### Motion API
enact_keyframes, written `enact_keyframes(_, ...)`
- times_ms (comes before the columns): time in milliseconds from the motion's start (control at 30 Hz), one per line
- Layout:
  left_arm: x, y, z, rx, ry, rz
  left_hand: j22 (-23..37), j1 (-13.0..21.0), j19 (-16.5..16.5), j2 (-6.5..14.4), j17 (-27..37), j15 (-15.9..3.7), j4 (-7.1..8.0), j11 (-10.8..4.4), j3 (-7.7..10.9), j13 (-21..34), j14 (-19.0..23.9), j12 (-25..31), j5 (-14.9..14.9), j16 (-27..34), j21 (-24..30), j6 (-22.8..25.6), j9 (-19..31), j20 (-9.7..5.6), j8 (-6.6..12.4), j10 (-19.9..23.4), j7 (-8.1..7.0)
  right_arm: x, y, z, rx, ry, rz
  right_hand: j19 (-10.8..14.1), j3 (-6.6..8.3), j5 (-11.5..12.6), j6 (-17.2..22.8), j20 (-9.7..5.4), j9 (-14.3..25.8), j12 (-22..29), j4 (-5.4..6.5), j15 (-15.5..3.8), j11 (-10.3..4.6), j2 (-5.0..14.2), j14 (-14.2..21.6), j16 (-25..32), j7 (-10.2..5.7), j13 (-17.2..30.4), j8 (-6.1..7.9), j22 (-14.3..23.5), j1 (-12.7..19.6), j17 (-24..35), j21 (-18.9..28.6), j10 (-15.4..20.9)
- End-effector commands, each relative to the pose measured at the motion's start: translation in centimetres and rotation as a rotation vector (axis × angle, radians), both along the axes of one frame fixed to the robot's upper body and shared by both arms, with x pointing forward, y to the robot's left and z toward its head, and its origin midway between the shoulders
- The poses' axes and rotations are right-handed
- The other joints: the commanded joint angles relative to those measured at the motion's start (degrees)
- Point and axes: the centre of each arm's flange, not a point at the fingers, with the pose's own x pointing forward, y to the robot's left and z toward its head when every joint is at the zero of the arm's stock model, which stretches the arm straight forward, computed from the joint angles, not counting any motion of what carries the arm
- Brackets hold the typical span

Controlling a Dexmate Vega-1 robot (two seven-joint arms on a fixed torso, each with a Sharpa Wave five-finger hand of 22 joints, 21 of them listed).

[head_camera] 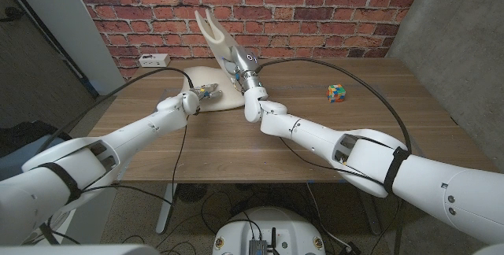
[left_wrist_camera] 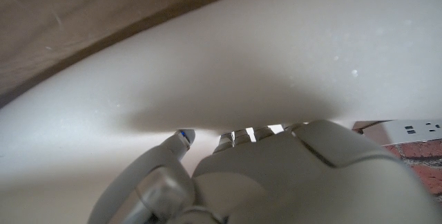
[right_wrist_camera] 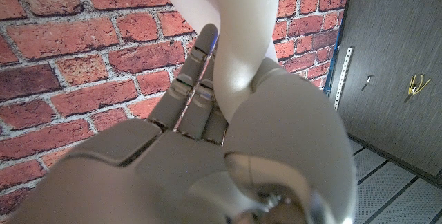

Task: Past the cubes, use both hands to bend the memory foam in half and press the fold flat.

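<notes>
The cream memory foam (head_camera: 197,82) lies at the table's back, left of centre, with one side pulled up into a tall curled flap (head_camera: 211,25) in front of the brick wall. My right hand (head_camera: 241,64) grips that raised flap (right_wrist_camera: 238,37) between its thumb and fingers (right_wrist_camera: 185,89). At the foam's near left edge my left hand (head_camera: 201,95) has its fingertips (left_wrist_camera: 185,137) tucked against the foam (left_wrist_camera: 276,51), the hand open. A multicoloured cube (head_camera: 337,93) sits on the table to the right, apart from both hands.
A white power strip (head_camera: 154,60) lies at the table's back left edge by the brick wall. Black cables (head_camera: 346,70) arc over the wooden tabletop (head_camera: 236,141) near the right arm. A grey panel stands at the left.
</notes>
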Motion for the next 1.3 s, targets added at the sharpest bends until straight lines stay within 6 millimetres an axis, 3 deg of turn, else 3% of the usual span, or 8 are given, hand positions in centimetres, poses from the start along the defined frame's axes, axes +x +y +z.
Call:
enact_keyframes(33,-0.2,0.1,-0.3,-0.006,0.002,-0.007,0.27,-0.63,1.55,2.99,0.07,0.11,-0.03,-0.30,0.65,0.09,0.42,0.49,0.23,0.39,0.40,-0.35,0.09,-0.39,0.41,0.32,0.26,0.4,1.4,-0.3,-0.029,0.027,0.032,-0.19,0.23,0.07,1.34,-0.35,0.21,-0.30,-0.15,-1.60,0.85,-0.44,0.40,-0.20,-0.51,-0.10,0.21,0.05,0.11,0.10,0.41,1.62)
enact_keyframes(1300,-2.7,1.2,-1.0,-0.038,-0.020,0.018,0.27,-1.27,1.74,2.83,0.04,0.12,-0.12,-0.27,1.21,0.08,0.48,0.54,0.18,0.38,-0.07,-0.16,0.08,-0.38,0.47,0.41,0.20,1.6,4.0,-3.0,-0.170,0.179,0.066,-0.87,0.37,-0.06,1.87,-1.25,0.12,-2.35,-0.68,-1.72,0.89,-0.49,0.91,-1.46,-0.52,-0.60,-0.72,-0.49,-0.30,0.35,2.39,2.30)
